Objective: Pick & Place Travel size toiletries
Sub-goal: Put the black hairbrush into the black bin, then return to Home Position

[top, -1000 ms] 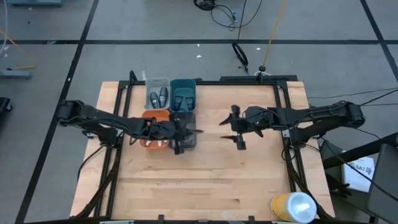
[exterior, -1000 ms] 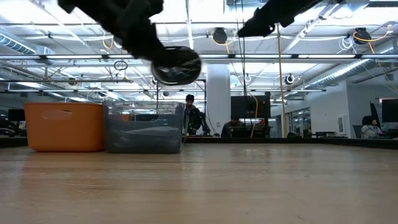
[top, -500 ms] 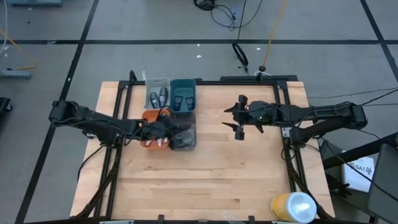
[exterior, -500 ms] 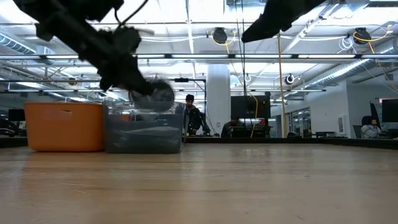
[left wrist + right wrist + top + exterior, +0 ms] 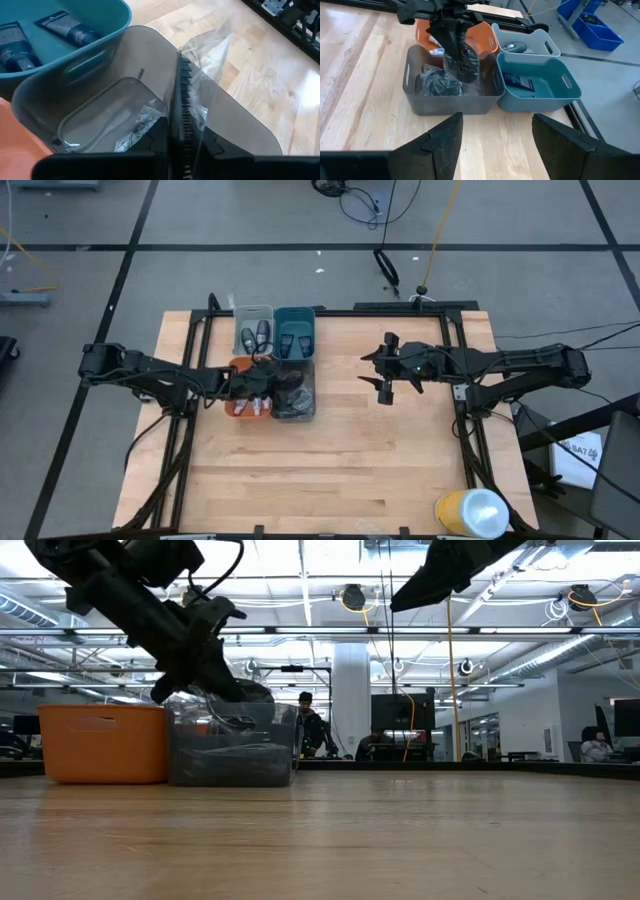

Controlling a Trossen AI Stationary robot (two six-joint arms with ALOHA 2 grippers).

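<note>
My left gripper [image 5: 451, 31] is shut on a dark grey round hairbrush [image 5: 462, 65] in a clear wrapper, over the dark clear bin [image 5: 415, 95]. In the low view the hairbrush [image 5: 252, 694] hangs at the level of the bin's rim. A second hairbrush [image 5: 437, 85] lies on the bin's floor. Two dark bottles [image 5: 255, 335] lie in the light grey bin, blue packets [image 5: 518, 82] in the teal bin, and white tubes [image 5: 250, 407] in the orange bin. My right gripper [image 5: 384, 375] stands open in the air, right of the bins, holding nothing. My left gripper pinches the hairbrush's clear wrapper [image 5: 197, 95] between its two fingers. The fingers slant down from the table's left side. The hairbrush hangs below them over the clear bin's opening. Whether it touches the bin cannot be seen.
The four bins stand together at the table's far left: orange [image 5: 240, 370], light grey [image 5: 253, 315], teal [image 5: 295, 315] and clear [image 5: 300, 412]. A big yellow cylinder [image 5: 470, 512] stands at the near right corner. Bare wood lies between the bins and the cylinder.
My left gripper has sunk and drawn back toward the table's left edge, rolling as it went. The hairbrush has come down with it from well above the clear bin to its rim. My right gripper has shifted a little toward the far edge.
</note>
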